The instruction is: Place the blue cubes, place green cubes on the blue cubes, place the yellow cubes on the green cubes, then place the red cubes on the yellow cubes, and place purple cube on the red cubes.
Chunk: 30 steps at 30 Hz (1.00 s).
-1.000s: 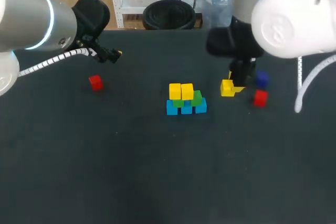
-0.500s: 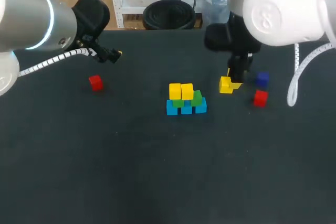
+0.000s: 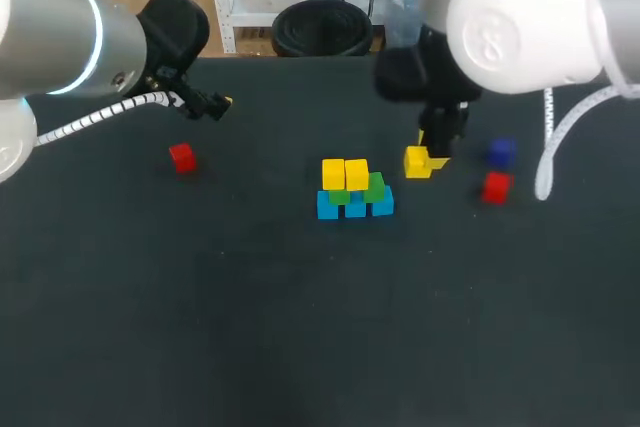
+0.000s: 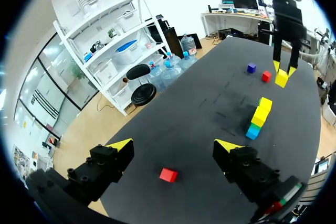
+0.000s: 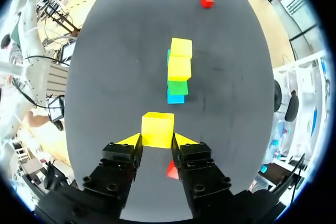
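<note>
My right gripper (image 3: 427, 159) is shut on a yellow cube (image 3: 417, 162) (image 5: 157, 129), held in the air just right of the stack (image 3: 354, 190). The stack has blue cubes (image 3: 328, 207) at the bottom, green cubes (image 3: 375, 187) above them and two yellow cubes (image 3: 345, 174) on its left and middle. In the right wrist view the stack (image 5: 178, 72) lies ahead of the held cube. One red cube (image 3: 181, 157) (image 4: 168, 174) lies at the far left, another red cube (image 3: 495, 187) at the right beside a purple cube (image 3: 501, 152). My left gripper (image 3: 222, 103) (image 4: 173, 148) hangs open above the far left.
The table's far edge (image 3: 300, 57) runs just behind both grippers. Dark tabletop (image 3: 300, 327) stretches in front of the stack.
My right arm has carried the yellow cube up and to the left, closer to the stack. The left arm has stayed where it was.
</note>
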Each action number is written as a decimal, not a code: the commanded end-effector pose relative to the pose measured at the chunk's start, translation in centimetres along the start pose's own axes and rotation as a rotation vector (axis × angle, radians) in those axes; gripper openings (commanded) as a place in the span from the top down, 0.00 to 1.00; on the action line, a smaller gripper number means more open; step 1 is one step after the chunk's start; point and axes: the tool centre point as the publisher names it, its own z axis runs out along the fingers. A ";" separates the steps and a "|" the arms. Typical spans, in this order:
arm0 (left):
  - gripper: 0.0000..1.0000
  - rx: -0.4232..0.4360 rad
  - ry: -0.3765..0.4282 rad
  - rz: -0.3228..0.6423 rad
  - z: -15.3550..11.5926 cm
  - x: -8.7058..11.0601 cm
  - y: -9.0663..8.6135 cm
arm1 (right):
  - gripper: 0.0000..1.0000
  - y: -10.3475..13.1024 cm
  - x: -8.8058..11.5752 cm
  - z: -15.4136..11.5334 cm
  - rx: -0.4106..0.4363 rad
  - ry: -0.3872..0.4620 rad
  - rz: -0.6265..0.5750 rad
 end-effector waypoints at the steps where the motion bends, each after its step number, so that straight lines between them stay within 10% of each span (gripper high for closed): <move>1: 0.00 0.003 -0.002 0.001 0.0 0.0 0.1 | 1.00 -0.9 -0.7 0.5 -0.019 0.002 -0.010; 30: 0.00 0.003 -0.002 0.001 0.0 0.0 0.1 | 1.00 -2.2 -3.0 2.6 -0.064 0.006 -0.086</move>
